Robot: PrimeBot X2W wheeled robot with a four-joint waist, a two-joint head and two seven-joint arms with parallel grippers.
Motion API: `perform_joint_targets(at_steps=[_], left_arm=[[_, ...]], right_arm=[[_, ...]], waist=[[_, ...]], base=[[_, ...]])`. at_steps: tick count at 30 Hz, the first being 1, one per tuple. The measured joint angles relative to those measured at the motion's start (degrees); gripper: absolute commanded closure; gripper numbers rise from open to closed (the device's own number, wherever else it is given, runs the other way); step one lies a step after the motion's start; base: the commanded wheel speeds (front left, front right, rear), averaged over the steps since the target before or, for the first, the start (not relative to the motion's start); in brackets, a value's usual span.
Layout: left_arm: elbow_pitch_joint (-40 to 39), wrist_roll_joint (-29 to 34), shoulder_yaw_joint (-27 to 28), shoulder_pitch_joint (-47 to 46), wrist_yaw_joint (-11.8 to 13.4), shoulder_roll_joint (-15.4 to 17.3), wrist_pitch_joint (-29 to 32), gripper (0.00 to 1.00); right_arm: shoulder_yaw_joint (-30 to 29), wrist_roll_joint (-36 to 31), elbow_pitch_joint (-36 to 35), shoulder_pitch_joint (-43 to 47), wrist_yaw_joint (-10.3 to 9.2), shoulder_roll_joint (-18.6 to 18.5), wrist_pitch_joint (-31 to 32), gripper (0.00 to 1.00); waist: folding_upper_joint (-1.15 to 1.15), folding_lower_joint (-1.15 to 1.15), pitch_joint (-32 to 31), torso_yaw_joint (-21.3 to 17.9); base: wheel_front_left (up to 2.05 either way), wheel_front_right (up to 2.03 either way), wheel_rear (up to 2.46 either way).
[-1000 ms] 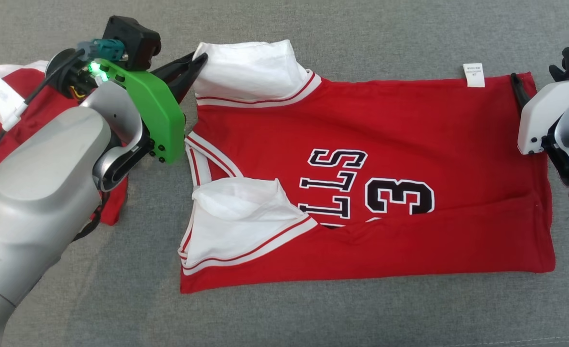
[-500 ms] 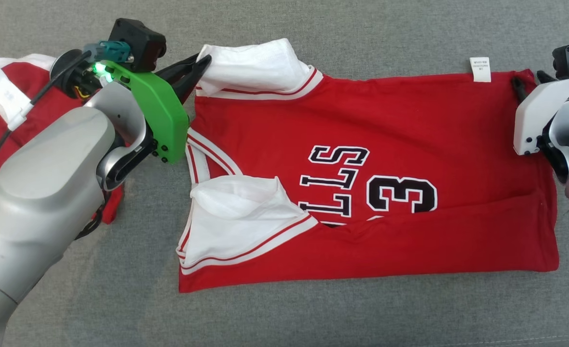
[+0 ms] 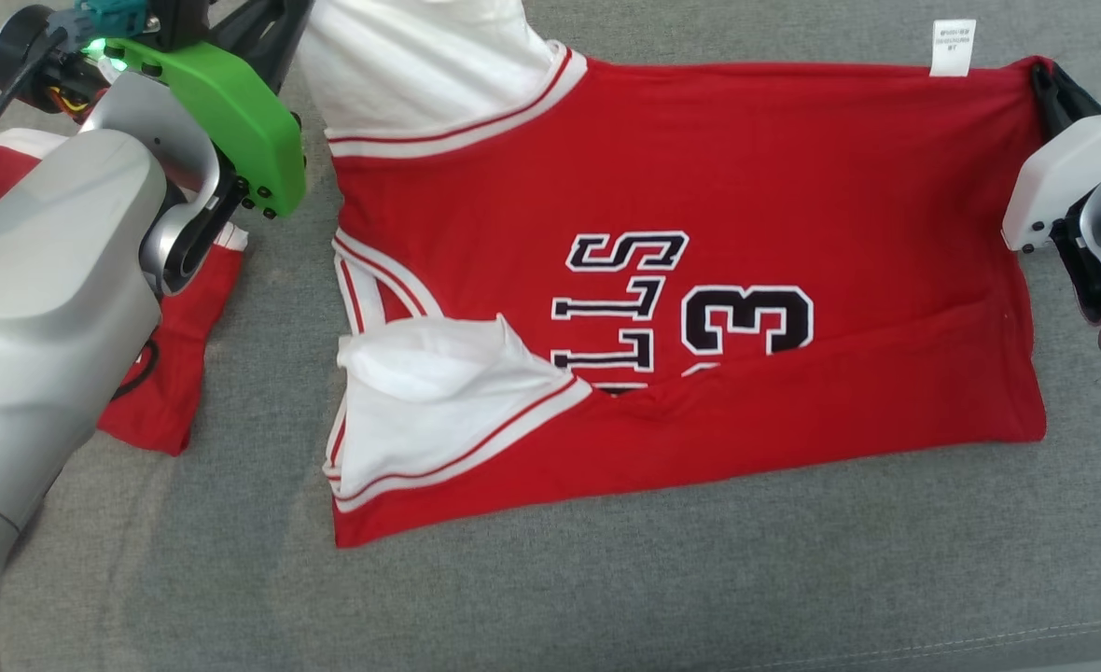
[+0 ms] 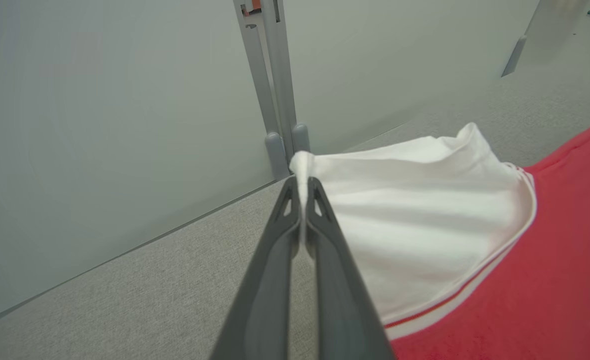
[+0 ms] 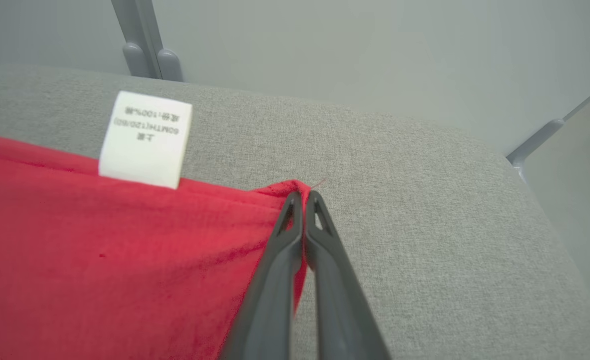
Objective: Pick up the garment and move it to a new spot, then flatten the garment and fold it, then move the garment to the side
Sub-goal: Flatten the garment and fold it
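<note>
**Student:** Where does the garment lie?

**Instructor:** The red basketball jersey (image 3: 681, 187) is spread across the grey cushion (image 3: 606, 579), in the middle of the head view. Its collar end points to the robot's left and its hem end to the right. The black lettering (image 3: 625, 299) and the numeral 3 (image 3: 746, 319) read sideways. Along the near long edge, a band of red cloth is folded over the lowest letters.

**Student:** How does the left gripper stand?

**Instructor:** The left gripper (image 4: 302, 184) is closed on the tip of the far white sleeve (image 4: 425, 200). White cloth is pinched between the two dark fingers (image 4: 270, 280), and the sleeve rises off the cushion towards them. The head view shows this gripper at the upper left, behind its green wrist bracket (image 3: 233, 121).

**Student:** And the right gripper?

**Instructor:** The right gripper (image 5: 303, 197) is clamped on the far right corner of the jersey, with red fabric caught between its fingertips. The white care label (image 5: 146, 140) sticks out from the far edge just beside that corner.

**Student:** What else is on the cushion?

**Instructor:** The near white sleeve (image 3: 420, 401) lies slack on the jersey's left end. A second red garment (image 3: 173, 373) sits to the left, partly under the left forearm (image 3: 37, 308) and apart from the jersey. A pale grey panel (image 4: 100, 100) stands behind the cushion.
</note>
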Motion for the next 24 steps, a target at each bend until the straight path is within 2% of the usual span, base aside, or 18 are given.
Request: perform_joint_targets(at_steps=[6, 13, 19, 24], left_arm=[[4.4, 1.7, -0.9, -0.3, 0.6, -1.3, -3.1, 1.00], [6.1, 1.7, -2.4, 3.4, -1.1, -1.5, -4.7, 1.00], [3.6, 1.5, -3.4, 7.5, -1.5, 0.4, -5.4, 1.00], [-2.3, 1.4, -4.5, 11.9, -0.3, 3.3, -5.1, 1.00]], right_arm=[[0.8, 0.9, -1.5, 0.2, -0.01, 0.8, -3.8, 1.00], [3.3, 4.5, -7.2, 5.6, -0.01, -0.9, -4.6, 1.00], [3.8, 7.6, -12.0, 11.6, -0.01, -3.6, -4.8, 1.00], [5.2, 11.0, -15.8, 17.4, -0.01, -4.6, -4.8, 1.00]], waist=[[0.00, 0.00, -1.0, -0.5], [0.00, 0.00, -3.5, -0.4], [0.00, 0.00, -6.5, 0.0], [0.00, 0.00, -9.2, 0.6]], base=[[0.00, 0.00, 0.00], [0.00, 0.00, 0.00], [0.00, 0.00, 0.00], [0.00, 0.00, 0.00]])
